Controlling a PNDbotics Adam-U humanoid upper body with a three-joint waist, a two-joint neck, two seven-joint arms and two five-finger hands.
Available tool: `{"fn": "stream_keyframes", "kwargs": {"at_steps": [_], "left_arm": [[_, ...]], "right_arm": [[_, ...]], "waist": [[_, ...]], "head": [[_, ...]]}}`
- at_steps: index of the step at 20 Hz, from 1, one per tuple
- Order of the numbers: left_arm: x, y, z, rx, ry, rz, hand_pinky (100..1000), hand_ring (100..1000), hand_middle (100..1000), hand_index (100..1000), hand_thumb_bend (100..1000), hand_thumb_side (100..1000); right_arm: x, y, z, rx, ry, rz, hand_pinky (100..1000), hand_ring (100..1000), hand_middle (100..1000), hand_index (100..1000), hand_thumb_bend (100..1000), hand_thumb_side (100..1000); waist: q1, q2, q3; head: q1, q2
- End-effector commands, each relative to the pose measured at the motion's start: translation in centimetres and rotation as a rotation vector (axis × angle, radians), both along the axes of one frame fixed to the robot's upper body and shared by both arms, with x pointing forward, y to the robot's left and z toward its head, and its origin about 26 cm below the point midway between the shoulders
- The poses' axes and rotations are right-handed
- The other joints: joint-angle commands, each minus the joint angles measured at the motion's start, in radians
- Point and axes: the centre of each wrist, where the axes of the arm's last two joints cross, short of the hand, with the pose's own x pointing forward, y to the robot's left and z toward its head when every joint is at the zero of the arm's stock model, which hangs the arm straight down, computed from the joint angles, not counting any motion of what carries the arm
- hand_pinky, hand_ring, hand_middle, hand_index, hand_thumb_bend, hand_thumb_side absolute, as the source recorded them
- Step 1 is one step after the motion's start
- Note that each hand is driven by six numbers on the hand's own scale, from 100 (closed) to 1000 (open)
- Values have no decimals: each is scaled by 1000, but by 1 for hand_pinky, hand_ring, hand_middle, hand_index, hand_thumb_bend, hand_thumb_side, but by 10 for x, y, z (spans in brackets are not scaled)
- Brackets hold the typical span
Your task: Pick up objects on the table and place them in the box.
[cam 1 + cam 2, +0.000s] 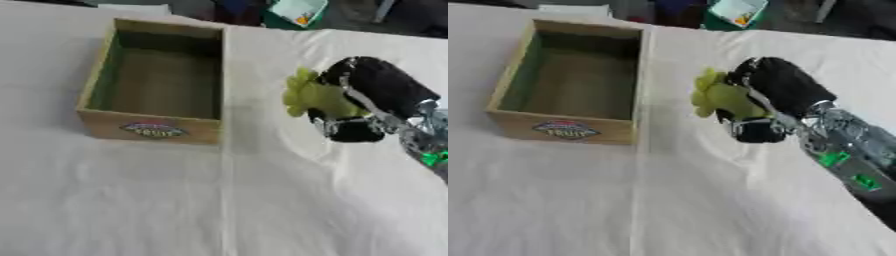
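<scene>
Standing on the white cloth (219,210), the wooden box (149,131) shows a bare floor in the left eye view, nothing inside; just right of it, apart from its wall, the right hand (372,95) has its fingers curled round a yellow-green object (311,97), whose lumpy end points left toward the box, its long axis roughly across the table. The right eye view adds more of the silver forearm (846,145) with green marks.
</scene>
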Motion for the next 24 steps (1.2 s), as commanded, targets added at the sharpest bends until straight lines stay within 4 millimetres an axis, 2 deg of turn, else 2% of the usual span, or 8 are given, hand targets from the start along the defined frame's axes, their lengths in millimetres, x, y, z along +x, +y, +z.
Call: {"fn": "stream_keyframes", "kwargs": {"at_steps": [1,4,10,11,12,13,18,24], "left_arm": [[-3,2,9,32,-17,-2,485,519,543,676,100,605],[-3,2,8,33,-12,-7,485,519,543,676,100,604],[-5,1,4,34,-1,-12,485,520,543,675,100,601],[-5,1,3,34,2,-13,485,520,543,675,100,601],[-5,1,3,34,5,-15,485,520,543,675,100,602],[-6,0,2,33,8,-16,485,520,544,675,100,601],[-7,-1,-2,30,19,-23,484,520,544,674,100,600],[-8,-4,-6,28,27,-41,484,520,544,674,100,597]], "right_arm": [[-1,-1,37,-34,-84,7,748,552,363,486,100,265],[0,11,69,-58,-141,54,750,553,364,488,100,258],[-4,48,118,-59,-139,148,753,552,362,489,100,247],[-5,55,125,-57,-130,163,753,553,363,491,100,254],[-7,64,132,-55,-120,181,754,553,363,492,100,309],[-8,73,137,-54,-109,196,755,555,365,494,100,259],[-9,116,156,-53,-44,263,759,556,365,499,100,267],[24,162,157,-72,35,302,760,562,365,500,100,263]], "waist": [[3,-21,3],[6,-26,8],[13,-32,12],[15,-33,11],[16,-35,10],[18,-36,10],[30,-43,14],[40,-45,29]], "head": [[4,-10],[1,-3],[-7,12],[-8,15],[-11,20],[-14,24],[-21,34],[-33,26]]}}
